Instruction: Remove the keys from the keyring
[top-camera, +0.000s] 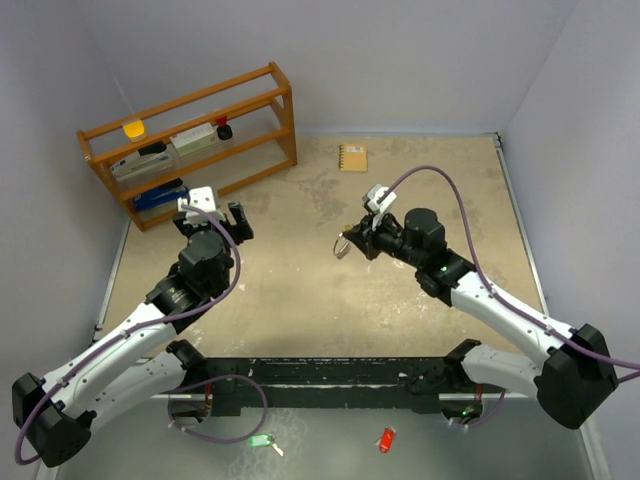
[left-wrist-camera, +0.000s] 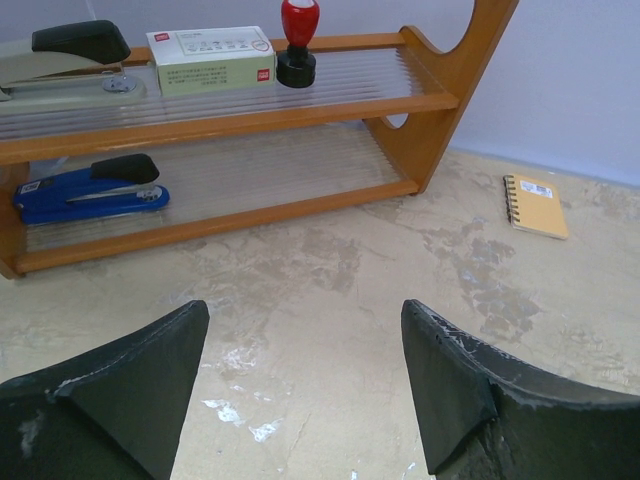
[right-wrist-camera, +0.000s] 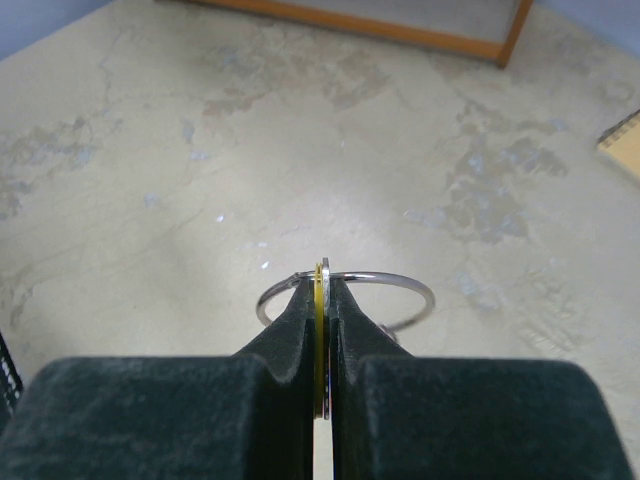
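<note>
1. Top view: beige, mottled table (top-camera: 300, 300) takes up most of the scene.
2. Three-tier wooden shelf (top-camera: 190, 140) stands at far-left corner. The left wrist cam shows a grey stapler (left-wrist-camera: 65, 55), a box (left-wrist-camera: 210, 60) & a red-knobbed stamp (left-wrist-camera: 298, 40) on the middle tier, w/ a blue stapler (left-wrist-camera: 90, 185) on the lower.
3. On the left, left gripper (left-wrist-camera: 305, 320) is spread wide w/ nothing btwn its fingers, over bare table just in front of the shelf.
4. Mid-table, right gripper (right-wrist-camera: 322, 285) points left, well apart from the left one. Its fingers are pressed together, pinching a key (right-wrist-camera: 320, 340).
5. Small orange-yellow spiral notebook (top-camera: 353, 157) lies flat nr the far wall, beyond the right gripper.
6. Thin silver keyring (right-wrist-camera: 385, 275) is a wire loop held off the table at the right gripper's tips. The wire shows on both sides of the fingertips.
7. That key is flat & seen edge-on, a yellow edge beside a silver one, its tip meeting the keyring. Can't tell if it's one piece or two.
8. Tiny green tag (top-camera: 260, 440) & red tag (top-camera: 386, 439) lie off the beige top at the near edge, well apart from the keyring.
</note>
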